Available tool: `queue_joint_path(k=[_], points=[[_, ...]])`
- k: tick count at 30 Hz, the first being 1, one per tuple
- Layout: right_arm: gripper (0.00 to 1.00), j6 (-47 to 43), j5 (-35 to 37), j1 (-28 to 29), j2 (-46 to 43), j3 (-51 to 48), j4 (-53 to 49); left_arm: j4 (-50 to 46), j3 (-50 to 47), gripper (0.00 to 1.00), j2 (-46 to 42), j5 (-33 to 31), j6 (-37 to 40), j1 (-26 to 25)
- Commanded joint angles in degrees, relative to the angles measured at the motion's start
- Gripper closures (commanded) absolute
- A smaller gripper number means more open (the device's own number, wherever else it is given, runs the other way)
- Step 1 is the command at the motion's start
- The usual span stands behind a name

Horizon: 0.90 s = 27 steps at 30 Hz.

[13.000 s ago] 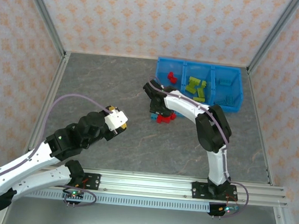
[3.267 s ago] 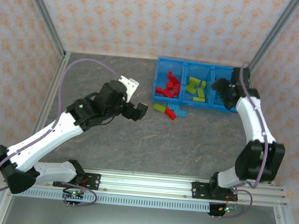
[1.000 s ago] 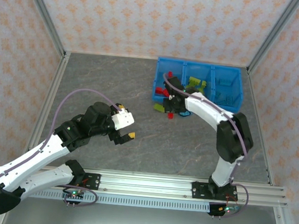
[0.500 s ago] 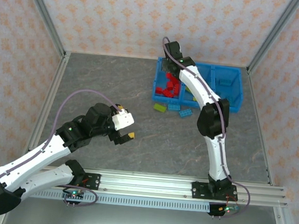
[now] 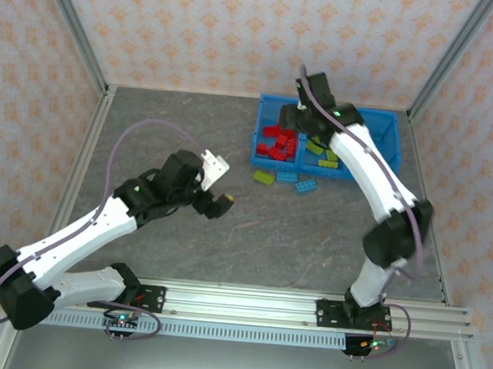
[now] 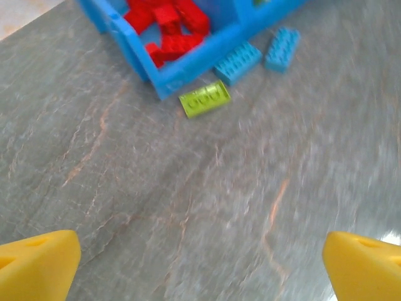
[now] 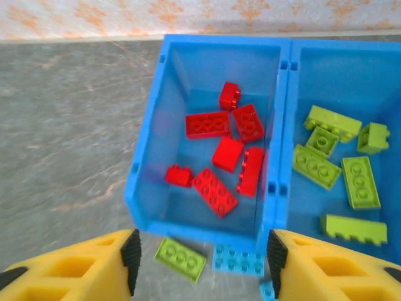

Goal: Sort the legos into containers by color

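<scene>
Now seven red legos (image 7: 215, 192) in bin (image 7: 143, 160), three loose (green (image 7: 180, 259), two blue (image 7: 237, 259)); left gripper (image 6: 200, 251), right gripper (image 7: 203, 251) spread.

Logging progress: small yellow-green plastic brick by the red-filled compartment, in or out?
Out: brick lies on the table outside the bright blue plastic bin.

The grey table (image 5: 192, 111) is bare on the left. Three small plastic bricks (image 5: 286, 177) sit just in front of the bright blue plastic bin (image 5: 258, 138).

Bright blue bin (image 7: 219, 39) — red bricks (image 7: 208, 124) at centre frame, yellow-green bricks (image 7: 360, 182) at right. Below, on the grey veined table (image 7: 62, 125), a lone yellow-green brick (image 7: 180, 259) and light blue bricks (image 7: 238, 259) — walls (image 5: 243, 29) peach, flower-patterned.
</scene>
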Motion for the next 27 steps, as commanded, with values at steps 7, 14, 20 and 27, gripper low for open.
queue_joint_path(k=[7,14,20,27], points=[[0.09,8.4,0.6,0.2,-32.6,-30.9,3.0,10.0,8.0,0.05,22.2,-4.3,-37.7,0.4],[0.03,7.9,5.4,0.2,-37.8,-33.2,-4.0,7.8,22.5,0.06,42.3,-11.9,-33.8,-2.0],[0.03,6.8,5.3,0.3,-37.5,-32.4,-4.4,7.6,29.5,0.06,52.6,-13.2,-25.0,-3.5],[0.03,6.6,5.4,0.2,-37.1,-32.4,-5.0,5.5,34.0,0.05,59.1,-13.6,-20.5,-3.5]])
